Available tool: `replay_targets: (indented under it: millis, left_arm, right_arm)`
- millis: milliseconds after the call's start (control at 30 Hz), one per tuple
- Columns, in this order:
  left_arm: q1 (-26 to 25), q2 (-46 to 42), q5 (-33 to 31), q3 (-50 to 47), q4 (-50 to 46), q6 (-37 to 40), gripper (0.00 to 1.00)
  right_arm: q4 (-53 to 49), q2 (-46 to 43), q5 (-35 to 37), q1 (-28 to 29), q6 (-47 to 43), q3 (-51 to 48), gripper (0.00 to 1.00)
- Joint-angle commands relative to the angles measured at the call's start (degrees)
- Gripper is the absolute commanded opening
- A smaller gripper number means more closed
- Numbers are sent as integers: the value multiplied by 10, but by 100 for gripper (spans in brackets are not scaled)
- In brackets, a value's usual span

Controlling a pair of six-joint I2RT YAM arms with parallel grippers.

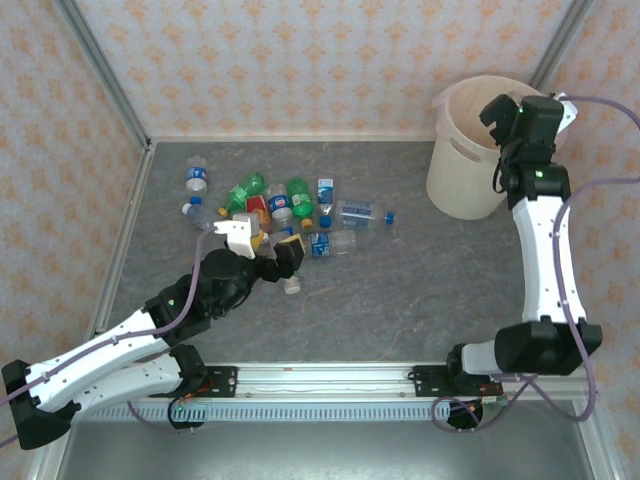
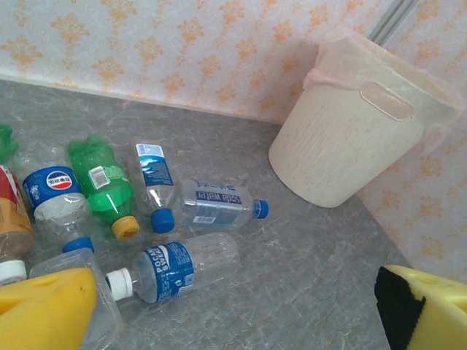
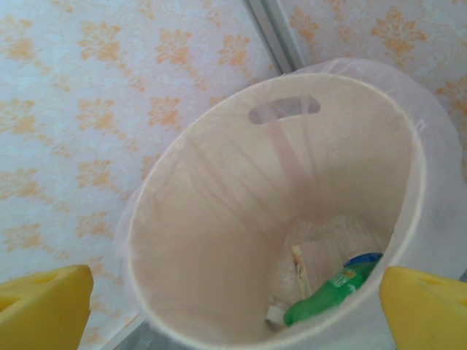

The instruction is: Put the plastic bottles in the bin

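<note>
While your right gripper (image 1: 503, 112) hung over the mouth of the bin (image 1: 462, 175) in the upper right of the overhead view, its yellow fingers (image 3: 44, 306) stood wide apart in the lower corners of its wrist view, with nothing between them. Past them you looked at a slant into the bin: a large, round, pale pink-cream bucket with a slot handle just under the rim and a thin clear liner (image 3: 438, 146) folded over the edge. On its floor, low and right of centre, lay a green bottle (image 3: 321, 299) with a blue cap.

Your left gripper (image 1: 278, 252) was open and empty too, at the lower edge of the pile of plastic bottles (image 1: 285, 212), left of centre on the grey table (image 1: 420, 290). In its wrist view the bottles lay on their sides, crushed:

- a clear Pocari bottle (image 2: 171, 266) with a blue label and a white cap, low in the frame
- a clear water bottle (image 2: 219, 204) with a blue cap, just above it
- a second green bottle (image 2: 106, 186) with an orange cap, to the left
- a Pepsi bottle (image 2: 55, 193), further left

The bin stood in the upper right of that frame, well apart from the pile.
</note>
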Motion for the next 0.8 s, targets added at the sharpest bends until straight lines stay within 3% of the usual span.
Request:
replay_targets:
  millis: [0,267,500,767]
  left_arm:
    - [-3,-5,-10,15,-31,-61,99]
    - [-4,-5,-5,25,-63,-156,99]
    - [-3,13,-34,60,-128,-184,99]
    - [-3,74,-59,62,-185,-210,99]
  right_arm:
    - [40,-37,-53,5,4,-41,100]
    - [87,-126,-142,4,44,-151,100]
    - [126,-191,-226,16,66,-245,100]
    - [152,-236,-267,78,48,-340,100]
